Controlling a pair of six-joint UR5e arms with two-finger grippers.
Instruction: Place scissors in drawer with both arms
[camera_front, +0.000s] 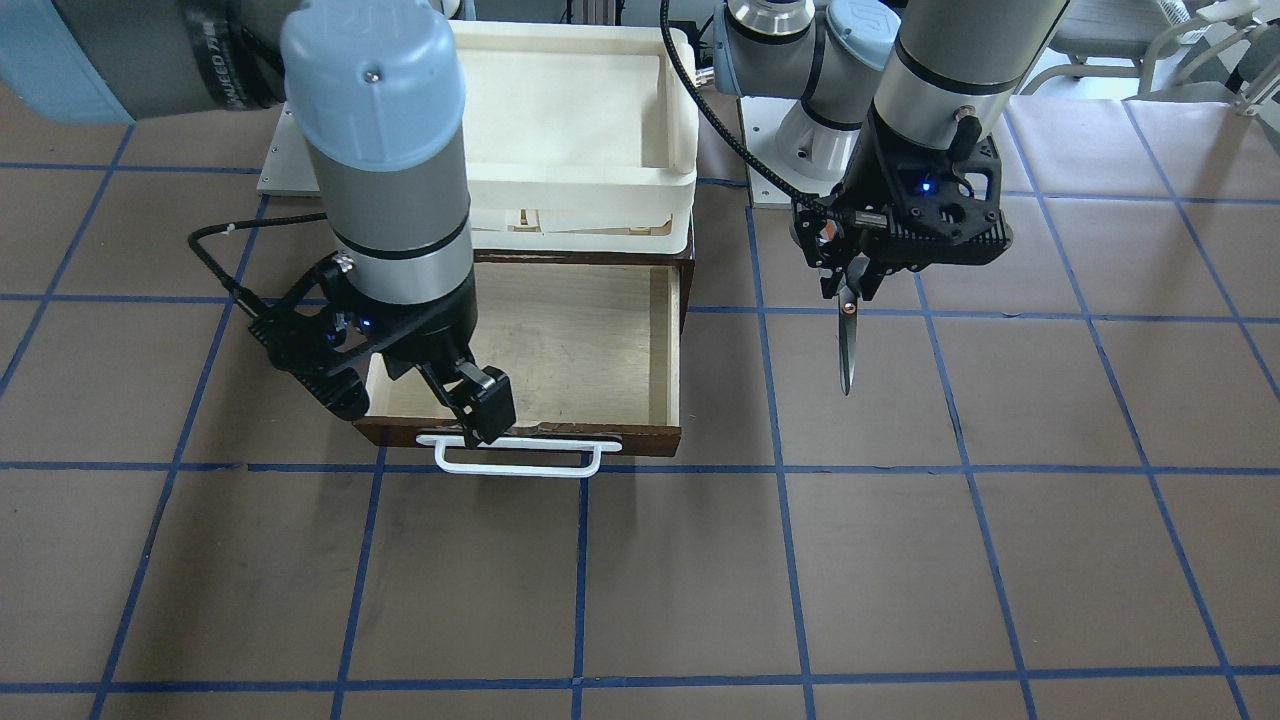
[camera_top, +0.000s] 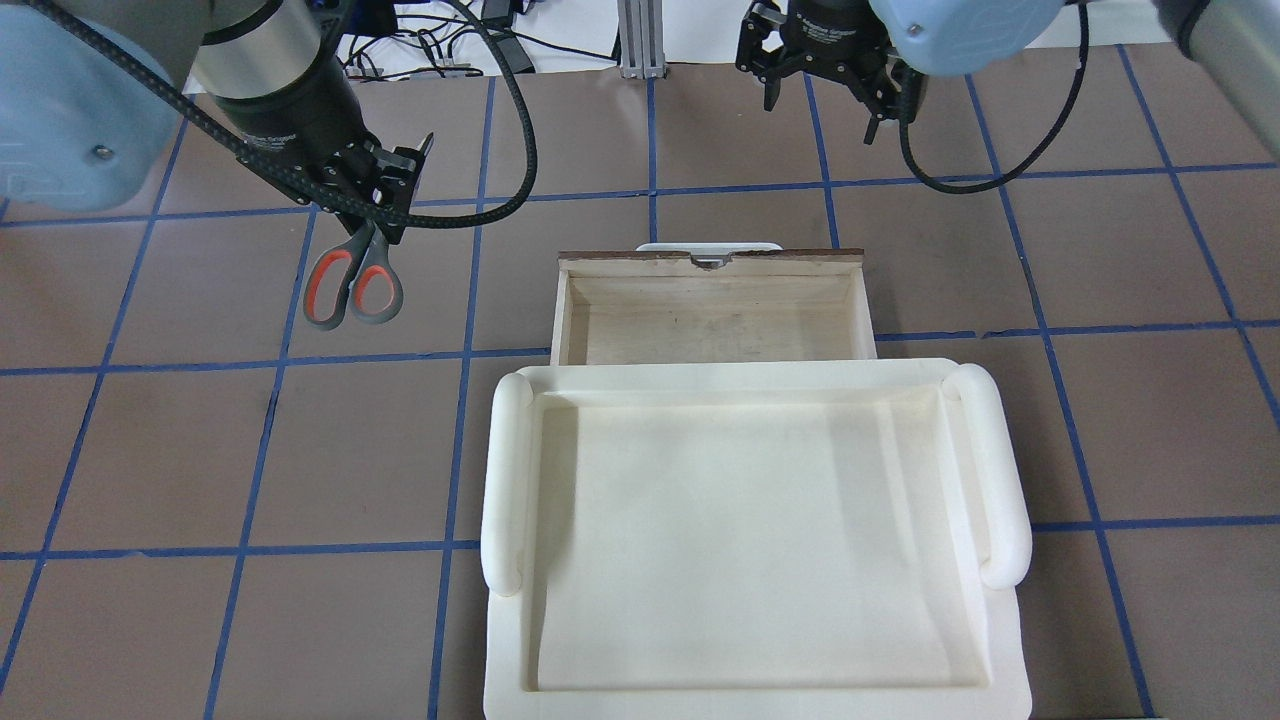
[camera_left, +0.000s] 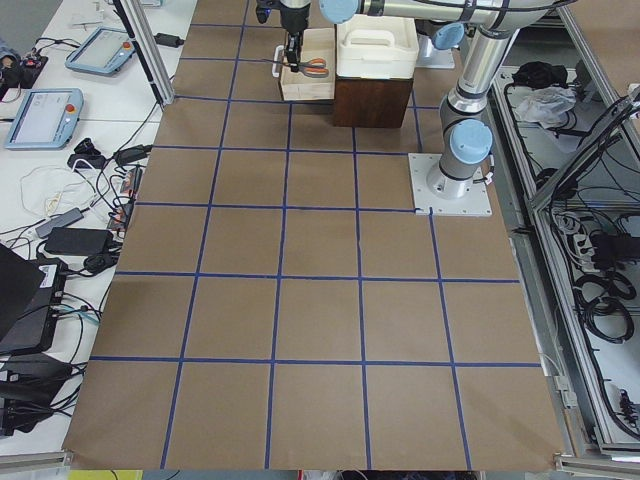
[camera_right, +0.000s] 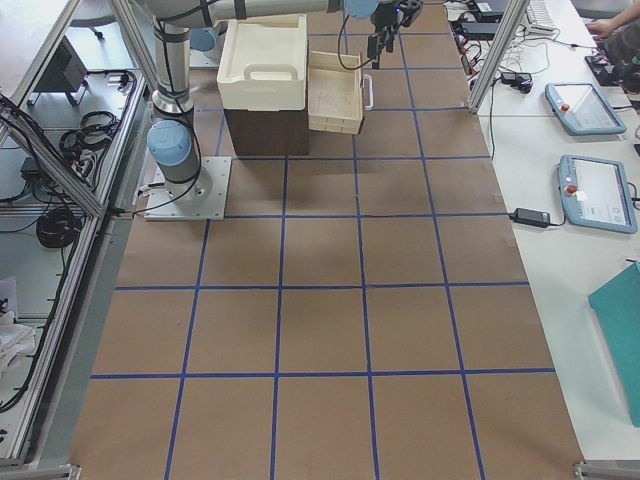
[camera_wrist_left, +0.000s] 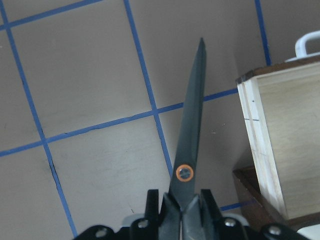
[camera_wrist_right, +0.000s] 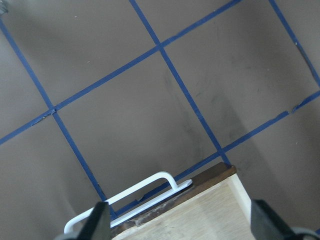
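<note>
I have the left gripper (camera_front: 852, 284) pinching the scissors (camera_front: 847, 336) just below the handles, with the blades closed and pointing down over the table (camera_front: 700, 580), beside the open drawer (camera_front: 570, 350) and apart from it. The right gripper (camera_wrist_right: 182, 226) hangs above the drawer's front by the white handle (camera_front: 520, 462), its fingers spread wide
</note>
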